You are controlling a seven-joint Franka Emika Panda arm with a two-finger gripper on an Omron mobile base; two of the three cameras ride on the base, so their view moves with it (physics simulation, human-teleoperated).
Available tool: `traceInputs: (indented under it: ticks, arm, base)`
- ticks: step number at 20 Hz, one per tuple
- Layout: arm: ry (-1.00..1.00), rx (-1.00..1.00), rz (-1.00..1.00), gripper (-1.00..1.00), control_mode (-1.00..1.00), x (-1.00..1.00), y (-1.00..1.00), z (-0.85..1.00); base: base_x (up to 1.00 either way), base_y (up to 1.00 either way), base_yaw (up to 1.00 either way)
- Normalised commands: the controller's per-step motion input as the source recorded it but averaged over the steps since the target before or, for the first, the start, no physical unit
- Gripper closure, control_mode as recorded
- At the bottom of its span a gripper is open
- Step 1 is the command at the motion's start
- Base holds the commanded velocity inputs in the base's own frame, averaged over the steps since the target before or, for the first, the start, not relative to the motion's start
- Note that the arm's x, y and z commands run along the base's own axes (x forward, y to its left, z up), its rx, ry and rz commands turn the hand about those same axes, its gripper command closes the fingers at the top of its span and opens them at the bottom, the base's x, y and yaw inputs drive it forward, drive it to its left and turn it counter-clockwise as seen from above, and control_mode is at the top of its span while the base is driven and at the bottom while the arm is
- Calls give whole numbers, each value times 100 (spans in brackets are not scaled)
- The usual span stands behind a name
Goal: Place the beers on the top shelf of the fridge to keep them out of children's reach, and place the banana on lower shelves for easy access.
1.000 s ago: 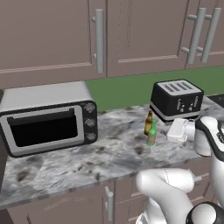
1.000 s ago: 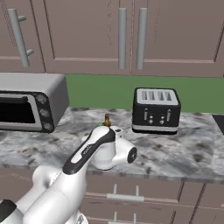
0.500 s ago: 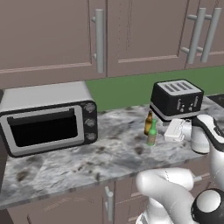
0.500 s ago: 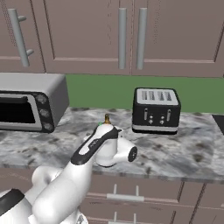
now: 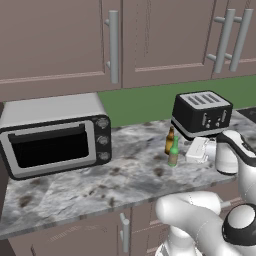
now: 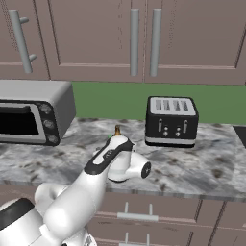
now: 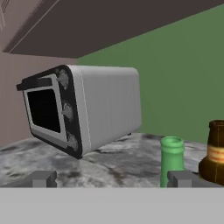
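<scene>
On the marbled grey counter [image 5: 100, 185] two bottles are seen standing upright, touching or nearly so: the green bottle [image 5: 173, 152] in front and the amber bottle [image 5: 170, 141] just behind it, at about ten o'clock from it in the left base view. Both stand just beside the black toaster [image 5: 201, 114], at its seven o'clock, and well apart from the grey toaster oven [image 5: 55, 134], which lies toward nine o'clock.

The gripper [image 5: 197, 150] is held low over the counter at three o'clock from the bottles, near them but not touching. Its jaws are spread wide and nothing is held between them. In the hand view the two finger tips [image 7: 43, 178] are seen far apart at the bottom edge, with the green bottle's open neck [image 7: 172, 159] rising just inside the right-hand tip and the amber bottle's neck [image 7: 216, 153] beyond it at three o'clock (the toaster oven appears tilted there, since that camera is rolled).

In the right base view the amber bottle's cap [image 6: 117, 129] is seen just above the white forearm [image 6: 103, 166]; the green bottle is almost wholly hidden behind it. Brown cabinets [image 6: 144, 38] with grey bar handles are mounted above a green wall [image 6: 110, 101].
</scene>
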Motion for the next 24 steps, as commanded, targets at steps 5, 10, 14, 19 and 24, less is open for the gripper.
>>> traceInputs:
  ticks: [5,10,14,19,24]
  arm:
    - [0,0,0,-100,-100,11,0,-11]
    - [0,0,-2,-100,-100,13,0,-10]
    - [0,0,-5,-100,-100,16,0,-7]
    - [0,0,-5,-100,-100,17,0,-5]
    - [0,0,-6,-100,-100,16,0,-6]
  base:
    - [0,0,0]
    - [0,0,0]
    - [0,0,0]
    - [0,0,0]
    - [0,0,0]
